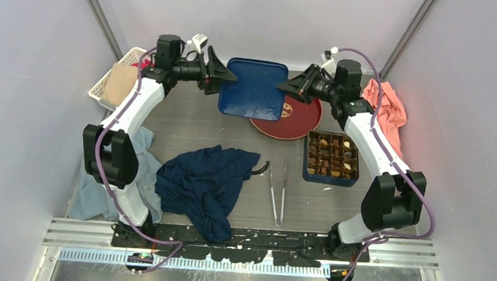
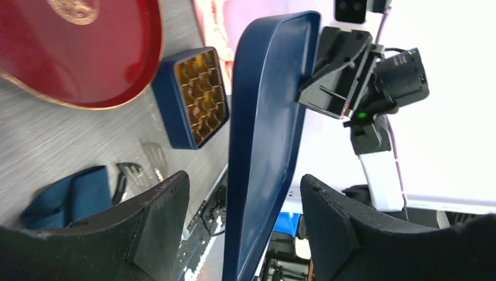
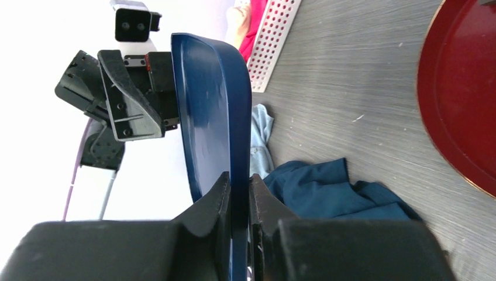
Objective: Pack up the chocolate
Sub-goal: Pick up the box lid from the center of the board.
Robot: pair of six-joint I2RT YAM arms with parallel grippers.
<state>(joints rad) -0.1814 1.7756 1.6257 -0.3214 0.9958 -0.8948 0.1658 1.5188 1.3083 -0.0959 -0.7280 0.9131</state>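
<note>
The chocolate, dark, light brown and cream pieces, fills the compartments of a navy square box on the table's right side. A blue lid is held up roughly flat at the back, over the table. My right gripper is shut on the lid's right rim, and the right wrist view shows its jaws pinching the rim of the lid. My left gripper is open. In the left wrist view the lid is between the spread jaws of that gripper, clear of both pads.
A red round tray lies under the lid's right corner. Metal tongs lie at centre front beside a dark blue cloth. A light blue cloth lies at the left. A white basket sits back left, a pink cloth back right.
</note>
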